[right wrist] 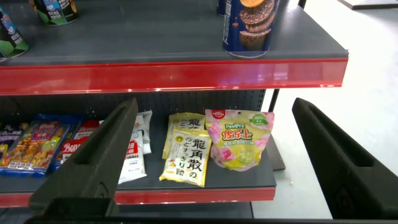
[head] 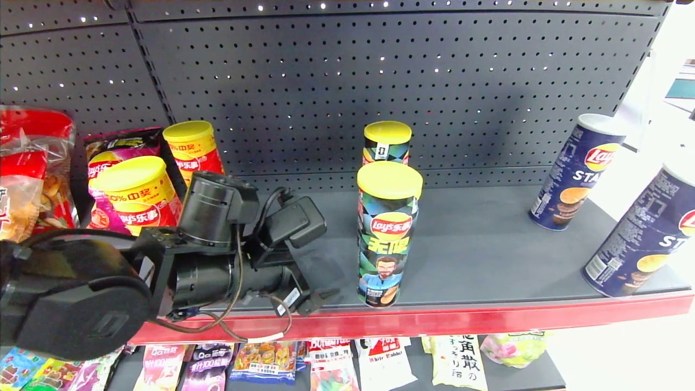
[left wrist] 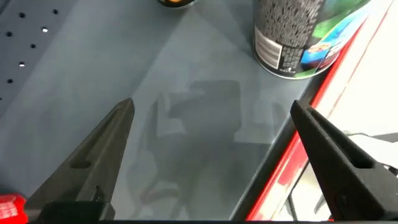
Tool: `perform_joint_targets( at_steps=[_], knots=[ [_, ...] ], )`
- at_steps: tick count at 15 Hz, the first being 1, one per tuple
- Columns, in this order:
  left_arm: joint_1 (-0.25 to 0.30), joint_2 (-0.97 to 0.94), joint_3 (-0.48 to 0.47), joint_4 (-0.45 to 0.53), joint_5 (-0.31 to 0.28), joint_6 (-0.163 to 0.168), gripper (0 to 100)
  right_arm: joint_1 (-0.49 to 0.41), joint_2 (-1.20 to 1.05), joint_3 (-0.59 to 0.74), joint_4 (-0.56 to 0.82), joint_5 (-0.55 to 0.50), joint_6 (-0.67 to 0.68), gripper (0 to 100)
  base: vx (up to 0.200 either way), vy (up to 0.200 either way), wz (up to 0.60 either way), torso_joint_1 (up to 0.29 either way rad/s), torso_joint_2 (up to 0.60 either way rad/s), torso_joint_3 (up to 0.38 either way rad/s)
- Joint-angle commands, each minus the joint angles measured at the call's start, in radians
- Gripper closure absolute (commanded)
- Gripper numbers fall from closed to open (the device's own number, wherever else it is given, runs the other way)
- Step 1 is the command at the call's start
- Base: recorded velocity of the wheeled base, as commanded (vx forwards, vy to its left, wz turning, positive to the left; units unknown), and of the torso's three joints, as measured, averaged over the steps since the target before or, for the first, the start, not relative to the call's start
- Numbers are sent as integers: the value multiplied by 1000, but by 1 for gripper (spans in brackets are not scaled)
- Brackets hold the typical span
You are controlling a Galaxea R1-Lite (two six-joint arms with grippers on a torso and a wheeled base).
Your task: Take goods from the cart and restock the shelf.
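flagging: our left gripper, wide open, empty, may topple the chip can just beyond it if swung carelessly.

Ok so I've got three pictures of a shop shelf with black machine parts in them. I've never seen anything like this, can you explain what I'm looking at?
This is a two-armed robot restocking a shop shelf. The wide picture comes from a camera on its head; the black limb at lower left is its left arm. The other two pictures come from cameras on its wrists, each looking out between two black fingers.

The left gripper is open and empty above the grey shelf, near a tall yellow-lidded can but not touching it. A second such can stands behind, with blue cans to the right and yellow tubs to the left.

The right gripper, also open and empty, faces the lower shelf of snack bags.
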Motion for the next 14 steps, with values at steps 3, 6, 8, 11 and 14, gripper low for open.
perform_joint_targets(
  at_steps=[3, 6, 8, 11, 14],
  knots=[
    [-1, 49, -3, -27, 0, 11, 0, 0, 0, 0, 0, 0, 0, 0, 0, 0, 0, 0, 0, 0],
    [-1, 73, -10, -48, 0, 14, 0, 0, 0, 0, 0, 0, -1, 0, 0, 0, 0, 0, 0, 0],
    [-1, 82, -23, -48, 0, 15, 0, 0, 0, 0, 0, 0, 0, 0, 0, 0, 0, 0, 0, 0],
    [1, 98, -44, -48, 0, 15, 0, 0, 0, 0, 0, 0, 0, 0, 0, 0, 0, 0, 0, 0],
    [-1, 122, -72, -48, 0, 17, 0, 0, 0, 0, 0, 0, 0, 0, 0, 0, 0, 0, 0, 0]
  ],
)
